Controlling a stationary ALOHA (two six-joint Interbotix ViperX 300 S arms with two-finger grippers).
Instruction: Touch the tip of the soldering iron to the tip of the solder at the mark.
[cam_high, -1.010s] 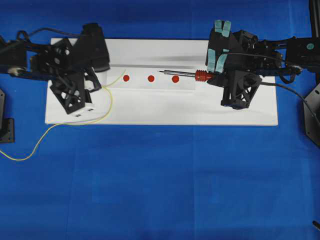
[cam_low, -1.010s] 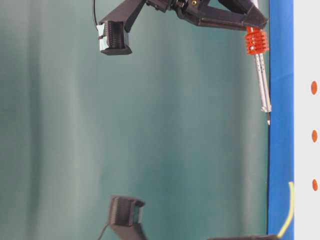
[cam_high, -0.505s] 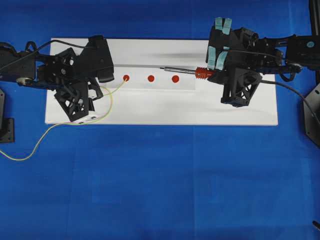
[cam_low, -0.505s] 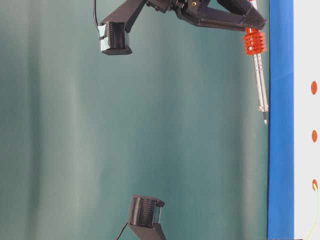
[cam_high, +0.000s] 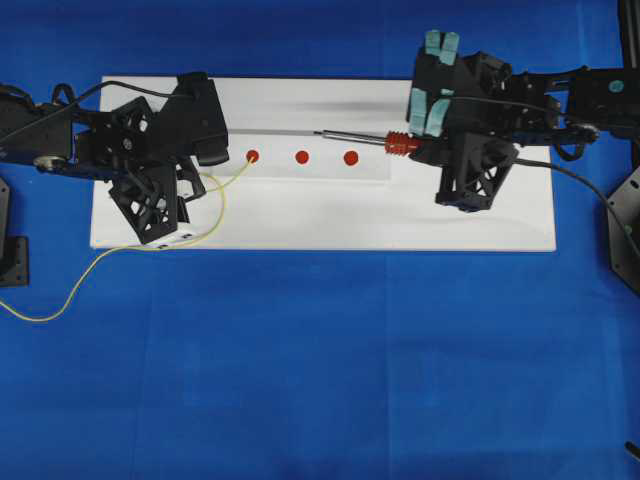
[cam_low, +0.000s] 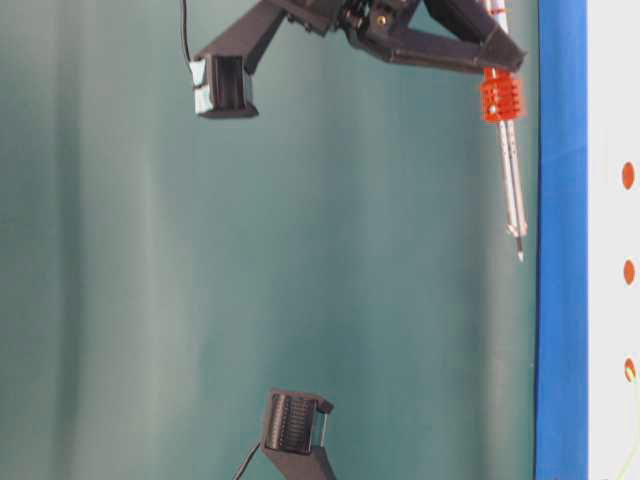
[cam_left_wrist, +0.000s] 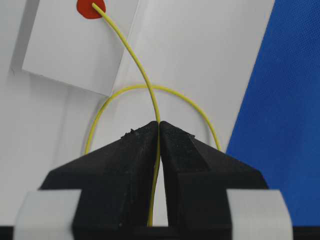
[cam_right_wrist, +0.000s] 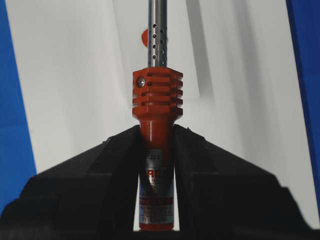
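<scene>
Blue cloth covers the counter (cam_high: 320, 350), and a white board (cam_high: 300, 215) lies across its far half, with a smaller white card (cam_high: 300, 172) on top carrying three red marks.

Over on the left, the left pincer (cam_left_wrist: 159, 131) is clenched tight on the solder (cam_left_wrist: 145, 80). The wrist view shows the yellow wire pinched right between the two black pads, rising ahead of the pincer and curving up-left. And its cut tip sits on the first red mark (cam_left_wrist: 88, 9), touching the dot! Just ahead of the pads, a loop of the same wire arcs across the white board. In the overhead view the solder (cam_high: 120, 250) trails back from the pincer, off the board's near edge and away across the blue cloth to the far left.

Moving right, the middle mark (cam_high: 302, 157) and the third mark (cam_high: 351, 158) lie bare between the two arms.

On the right, the right pincer (cam_right_wrist: 156, 145) grasps the soldering iron (cam_right_wrist: 156, 95) by its red-orange handle, ribbed collar just beyond the pads, perforated metal shaft pointing straight ahead of the pincer. From the side, the soldering iron (cam_low: 508, 150) hangs clear above the board, tip angled slightly toward it. From overhead, its tip (cam_high: 318, 133) lies between the middle and third marks, well apart from the solder's end.
</scene>
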